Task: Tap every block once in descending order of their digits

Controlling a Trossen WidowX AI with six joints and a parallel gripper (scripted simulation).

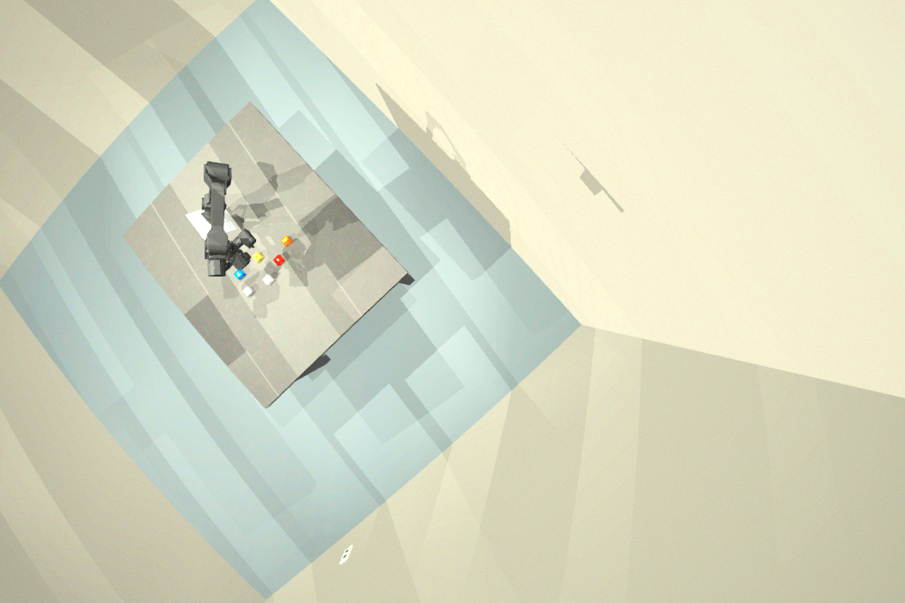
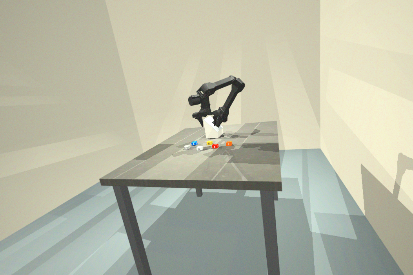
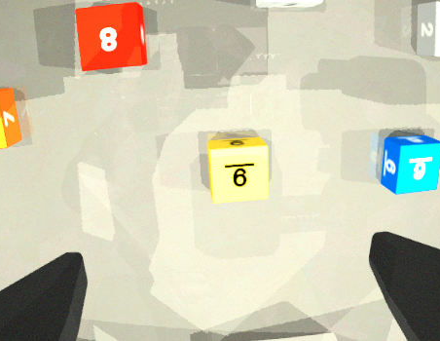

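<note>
My gripper [image 1: 244, 249] [image 2: 209, 125] [image 3: 232, 259] is open and empty, above the table near the yellow block. The yellow block [image 1: 258, 257] [image 2: 209, 142] [image 3: 239, 170] shows an underlined 9, upside down in the wrist view. The blue block [image 1: 240, 274] [image 2: 194, 143] [image 3: 412, 166] shows an underlined 6. The red block [image 1: 278, 259] [image 2: 215, 146] [image 3: 107, 41] shows 8. The orange block [image 1: 287, 240] [image 2: 229, 143] [image 3: 8, 117] shows 7. One white block [image 1: 247, 291] [image 2: 186, 147] [image 3: 431, 29] shows 2. Another white block [image 1: 268, 280] [image 2: 199, 148] [image 3: 289, 2] is cut off in the wrist view; its digit is unclear.
The blocks stand close together on the grey-brown table [image 1: 303, 313] [image 2: 181, 168]. The arm's white wedge-shaped base [image 2: 211, 132] stands behind them in the exterior view. Patchy shadows cross the table top.
</note>
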